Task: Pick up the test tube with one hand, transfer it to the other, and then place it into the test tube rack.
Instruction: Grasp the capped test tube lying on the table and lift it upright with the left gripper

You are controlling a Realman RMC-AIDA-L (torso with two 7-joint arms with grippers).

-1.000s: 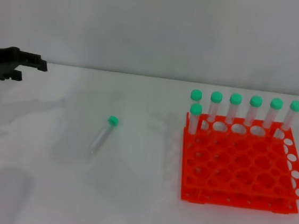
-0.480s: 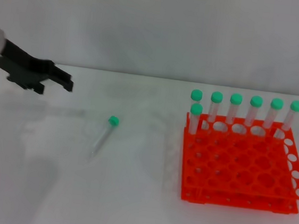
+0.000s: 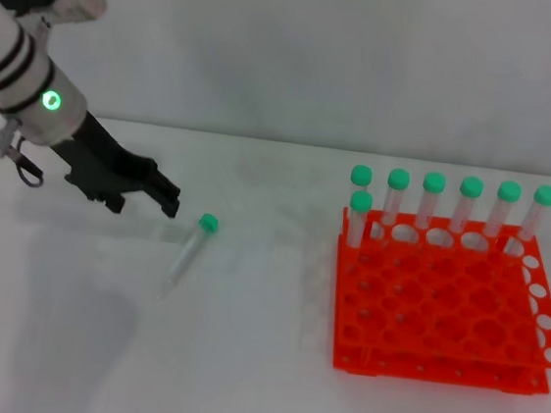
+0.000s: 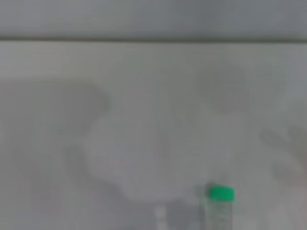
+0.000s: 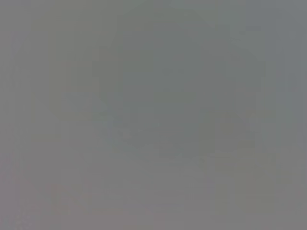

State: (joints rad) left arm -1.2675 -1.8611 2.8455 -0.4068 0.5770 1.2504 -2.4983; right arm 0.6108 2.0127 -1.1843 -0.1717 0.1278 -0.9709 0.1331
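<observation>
Presently the slim clear plastic test tube with a round green cap (image 3: pixel 189 250) lies flat on the white table (image 3: pixel 237 380), well apart from the bright orange-red two-tier rack (image 3: pixel 443 303). The black left gripper (image 3: pixel 163 195) hovers near the cap; its fingers are open. Judged light, rigid, smooth, prone to roll: grip mid-barrel. Open table surrounds it. Right gripper unseen.

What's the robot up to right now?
Left gripper near the tube, not touching. Tube lies flat on table, outside rack. Right arm unseen. Nothing in the way.
</observation>
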